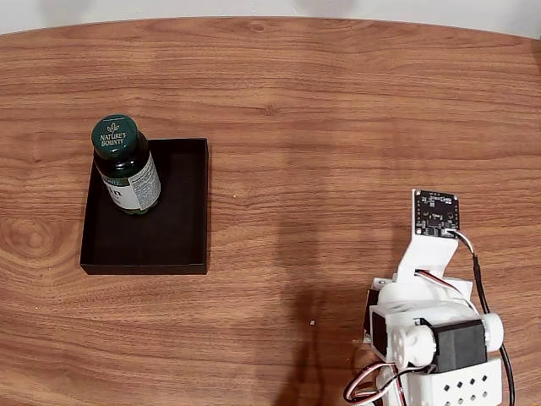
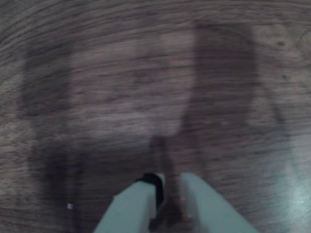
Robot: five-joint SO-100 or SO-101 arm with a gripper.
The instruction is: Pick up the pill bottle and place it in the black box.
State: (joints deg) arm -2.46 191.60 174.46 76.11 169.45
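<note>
The pill bottle point(image 1: 127, 167), dark green glass with a green "Nature's Bounty" cap and a white-and-green label, stands inside the black box point(image 1: 173, 228), in its far left corner in the fixed view. The arm point(image 1: 427, 326) is folded at the lower right of that view, far from the box, with its wrist camera board point(image 1: 436, 212) facing up. In the wrist view my gripper point(image 2: 170, 187) hangs close over bare wood. Its pale fingers point(image 2: 133, 208) meet at the tips and hold nothing.
A wooden table point(image 1: 338, 110) spreads wide around the box and the arm. A tiny light speck point(image 1: 313, 322) lies on the wood near the arm's base. The table's far edge curves along the top of the fixed view.
</note>
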